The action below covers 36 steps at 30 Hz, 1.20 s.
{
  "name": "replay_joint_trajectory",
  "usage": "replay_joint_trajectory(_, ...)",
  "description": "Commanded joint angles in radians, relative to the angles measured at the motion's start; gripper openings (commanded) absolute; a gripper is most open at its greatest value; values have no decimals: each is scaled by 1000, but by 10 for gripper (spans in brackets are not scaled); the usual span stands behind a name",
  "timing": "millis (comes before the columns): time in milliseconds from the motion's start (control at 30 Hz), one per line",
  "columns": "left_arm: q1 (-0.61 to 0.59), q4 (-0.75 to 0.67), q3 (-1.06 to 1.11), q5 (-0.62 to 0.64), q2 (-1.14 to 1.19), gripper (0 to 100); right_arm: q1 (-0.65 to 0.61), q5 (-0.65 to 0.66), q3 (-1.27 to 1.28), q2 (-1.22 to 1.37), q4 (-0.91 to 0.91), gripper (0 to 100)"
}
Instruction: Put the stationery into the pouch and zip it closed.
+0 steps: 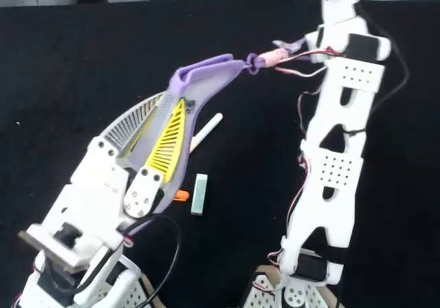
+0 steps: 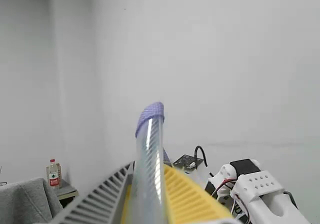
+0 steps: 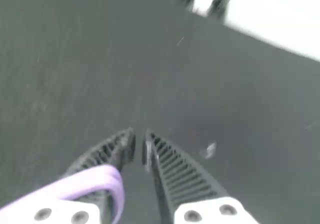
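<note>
The clear pouch (image 1: 206,74) with purple edging hangs lifted off the black table (image 1: 82,60). My left gripper (image 1: 172,100), with one yellow and one grey finger, is shut on its near end. In the left wrist view the pouch edge (image 2: 150,119) sticks up between the fingers of that gripper (image 2: 147,166). At the pouch's far end, a purple loop is hooked around one finger of my right gripper (image 1: 292,49). The right wrist view shows the gripper (image 3: 138,141) nearly shut, the purple loop (image 3: 95,181) around one finger. A white pen (image 1: 208,127), a green eraser (image 1: 199,194) and a small orange item (image 1: 181,196) lie on the table.
The black table stretches bare to the left and far side. The right arm's white links (image 1: 337,157) stand tall at the right. In the left wrist view the other arm's body (image 2: 260,189) is visible before a white wall.
</note>
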Motion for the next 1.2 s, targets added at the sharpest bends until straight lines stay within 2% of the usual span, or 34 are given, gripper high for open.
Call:
replay_joint_trajectory(0, -10, -49, -275, -2, -81, 30, 143, 0, 1, -186, 68, 11)
replay_joint_trajectory(133, -8, -49, -168, 0, -81, 30, 144, -49, -16, -395, 103, 11)
replay_joint_trajectory(400, 4, -49, -22, 2, -81, 30, 118, -54, 38, -808, 98, 11)
replay_joint_trajectory(633, 196, -35, 64, -6, -81, 48, 150, -55, 268, -1064, -2, 11)
replay_joint_trajectory(800, 223, 158, 48, -2, -81, 177, 198, -55, 417, -1182, -69, 11)
replay_joint_trajectory(1167, 219, 417, -62, -6, -83, 181, 218, -48, 447, -1290, -117, 11)
